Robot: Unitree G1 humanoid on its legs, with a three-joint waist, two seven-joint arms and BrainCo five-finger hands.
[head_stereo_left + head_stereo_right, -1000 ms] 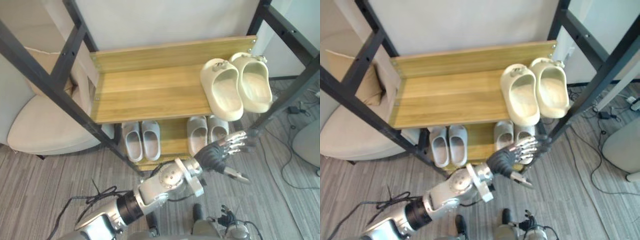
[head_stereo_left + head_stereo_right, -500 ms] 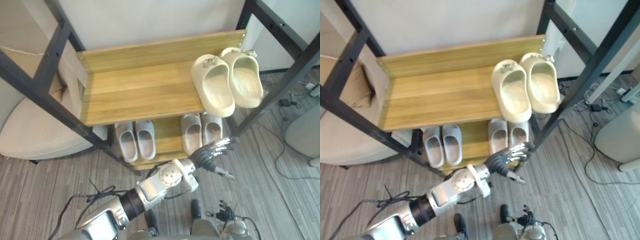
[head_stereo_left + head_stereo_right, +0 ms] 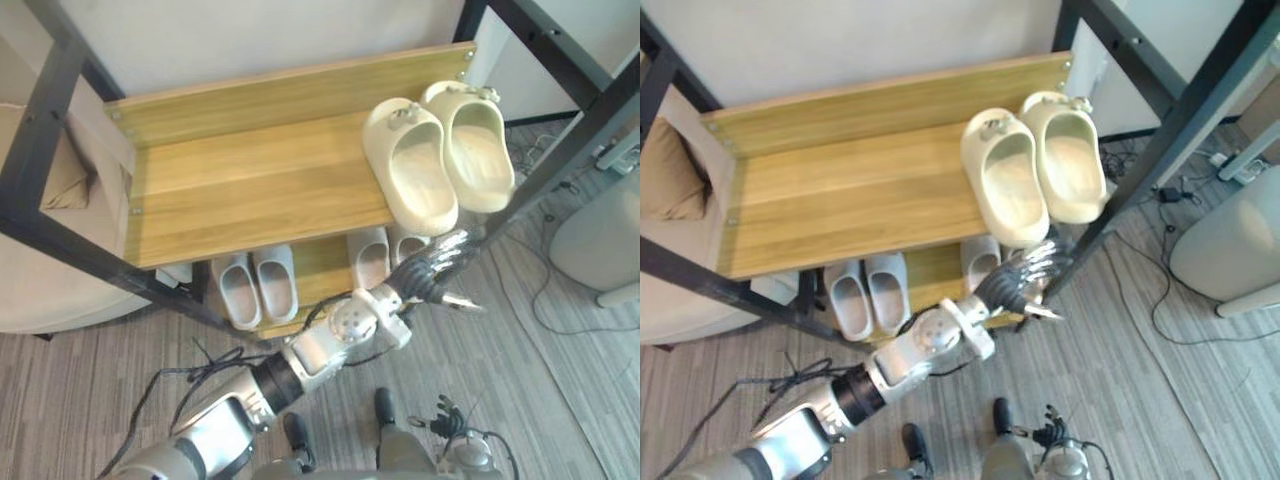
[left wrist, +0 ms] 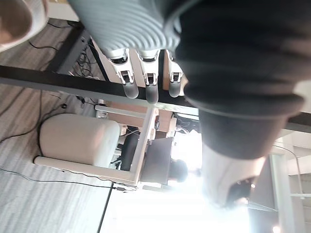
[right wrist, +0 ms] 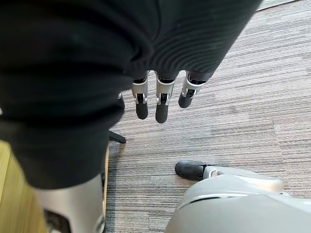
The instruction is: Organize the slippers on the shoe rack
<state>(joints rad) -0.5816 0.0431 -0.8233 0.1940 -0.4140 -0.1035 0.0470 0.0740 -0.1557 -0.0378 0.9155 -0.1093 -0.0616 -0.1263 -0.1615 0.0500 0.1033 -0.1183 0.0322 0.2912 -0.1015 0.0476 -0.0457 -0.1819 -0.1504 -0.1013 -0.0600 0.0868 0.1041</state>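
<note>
A pair of cream slippers lies on the right end of the rack's wooden top shelf, toes pointing to the wall. On the lower shelf stand a grey pair at the left and a pale pair at the right. My left hand reaches in front of the pale pair, just under the top shelf's front edge, open with straight fingers and holding nothing. My right hand hangs open over the striped floor.
The rack's black slanted posts cross the right side close to my left hand. A beige armchair with a cushion stands left of the rack. A white rounded object and cables lie on the floor at the right.
The camera has shifted, sliding the whole picture left. My left hand has risen closer to the pale pair on the lower shelf. The slippers have not moved.
</note>
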